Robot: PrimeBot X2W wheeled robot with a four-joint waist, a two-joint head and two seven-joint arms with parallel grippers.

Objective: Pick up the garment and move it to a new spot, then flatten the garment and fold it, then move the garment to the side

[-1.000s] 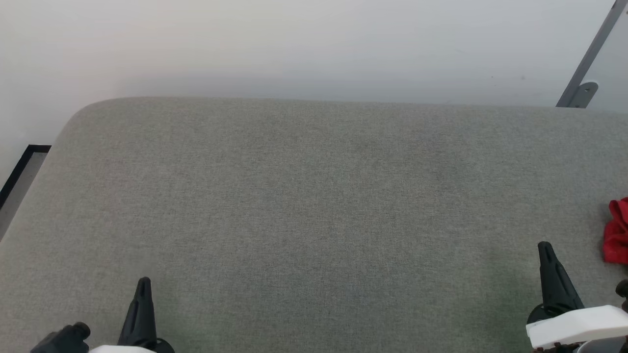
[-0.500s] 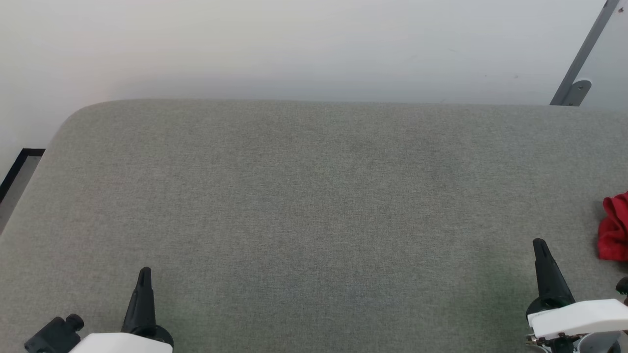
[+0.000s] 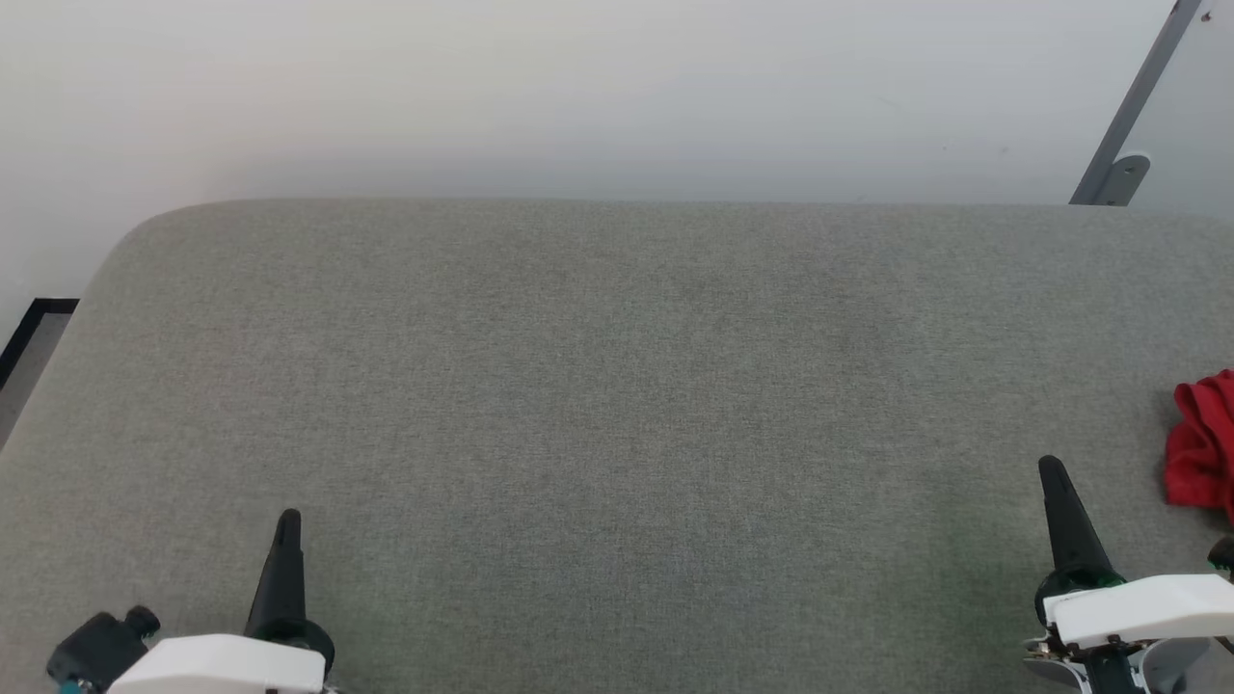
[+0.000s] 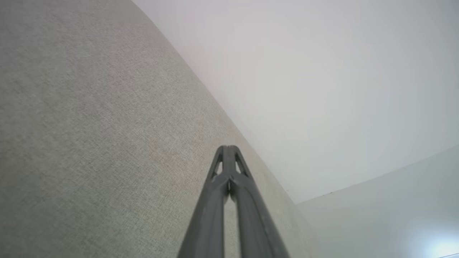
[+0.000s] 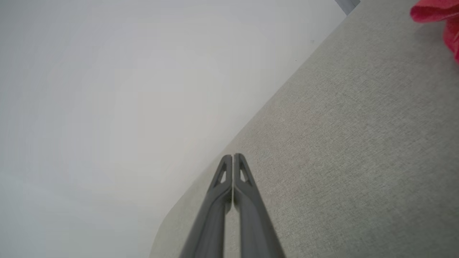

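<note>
Well, both arms sit low at the near edge of a wide grey fabric pad (image 3: 617, 386), and neither holds anything. The left gripper (image 3: 287, 525) is at the near left, its two dark fingers pressed together into one narrow spike that points away toward the pale wall (image 3: 578, 87). Its white housing (image 3: 217, 665) shows just below it, with a black knob (image 3: 96, 646) beside that. Looking along that arm's own fingers, the tips meet with no gap between them above bare grey cloth. They do not touch the cloth.

The right gripper (image 3: 1053, 474) is at the near right, likewise closed tight and empty, and its spike leans a little to the left. From its wrist, the fingers lie flush against each other at the tips, over the pad near its far edge.

The garment (image 3: 1200, 443) lies bunched on the pad at the far right, cut off by the edge of the head view. It is a little beyond the right gripper and to its right, and clearly apart from it. What I can see of it is crumpled red cloth in loose folds.

The pad's far left corner is rounded. A grey metal strut (image 3: 1123, 125) slants up the wall at the upper right, and a black-edged strip (image 3: 24, 333) shows past the pad on the left.
</note>
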